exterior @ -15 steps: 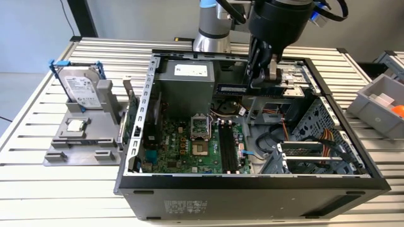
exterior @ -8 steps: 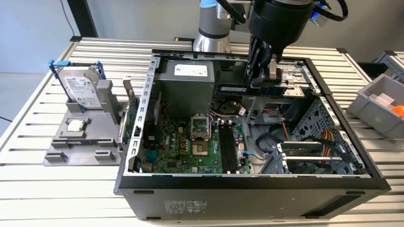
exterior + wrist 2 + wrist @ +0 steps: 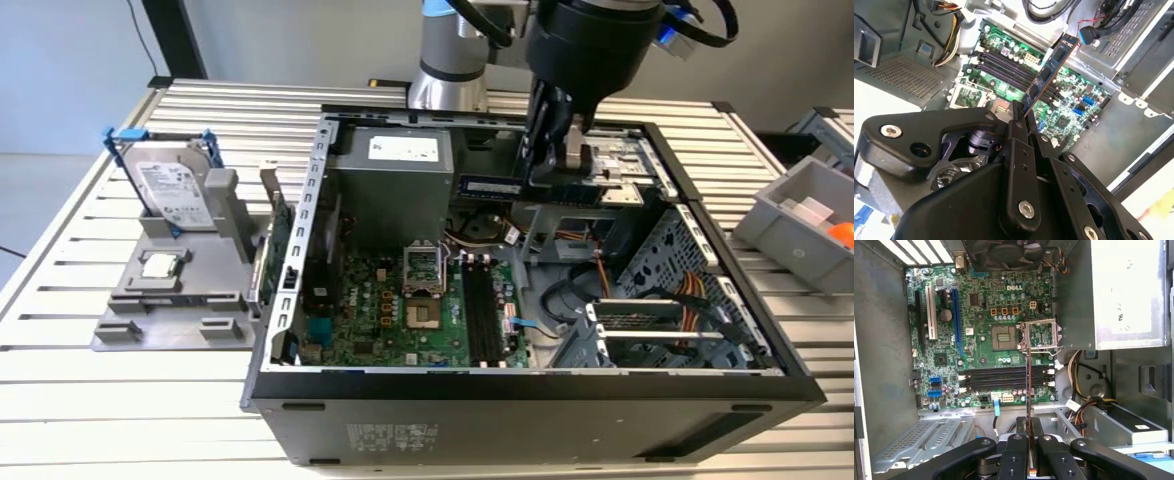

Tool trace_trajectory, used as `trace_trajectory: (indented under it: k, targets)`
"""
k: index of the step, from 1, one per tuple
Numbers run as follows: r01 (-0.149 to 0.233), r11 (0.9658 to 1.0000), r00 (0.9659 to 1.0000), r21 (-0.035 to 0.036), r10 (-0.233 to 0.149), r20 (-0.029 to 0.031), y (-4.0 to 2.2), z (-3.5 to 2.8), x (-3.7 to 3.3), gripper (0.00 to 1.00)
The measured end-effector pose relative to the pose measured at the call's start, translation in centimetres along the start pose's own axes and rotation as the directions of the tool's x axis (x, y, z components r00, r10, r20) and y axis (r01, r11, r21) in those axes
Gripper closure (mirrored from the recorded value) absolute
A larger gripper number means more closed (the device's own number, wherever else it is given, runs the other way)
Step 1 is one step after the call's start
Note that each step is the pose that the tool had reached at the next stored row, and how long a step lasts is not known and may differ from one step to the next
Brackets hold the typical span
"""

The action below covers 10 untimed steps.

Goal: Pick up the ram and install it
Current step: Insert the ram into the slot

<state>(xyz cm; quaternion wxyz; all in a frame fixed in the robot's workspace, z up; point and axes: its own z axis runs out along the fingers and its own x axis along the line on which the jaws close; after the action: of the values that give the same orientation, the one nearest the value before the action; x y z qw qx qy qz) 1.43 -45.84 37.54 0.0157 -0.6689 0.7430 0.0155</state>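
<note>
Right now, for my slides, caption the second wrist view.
Gripper holding the ram over the motherboard's black memory slots.

Open case stands on the slatted desk. The claw hangs inside the case beside the power supply, clamped near the middle of the ram. The ram lies level, clear of the motherboard slots. At the exterior view's left, a hard drive stands in a grey holder just beside the case.
</note>
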Motion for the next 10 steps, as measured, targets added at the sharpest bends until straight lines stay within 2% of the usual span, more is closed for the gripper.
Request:
trace_trajectory:
  k: [6, 10]
  targets:
    - [-0.037, 0.9993, 0.9993, 0.0015, 0.037, 0.0001, -0.06, 0.00, -0.01, 1.00]
    - [-0.037, 0.9993, 0.9993, 0.0016, 0.037, 0.0000, -0.07, 0.00, -0.01, 1.00]
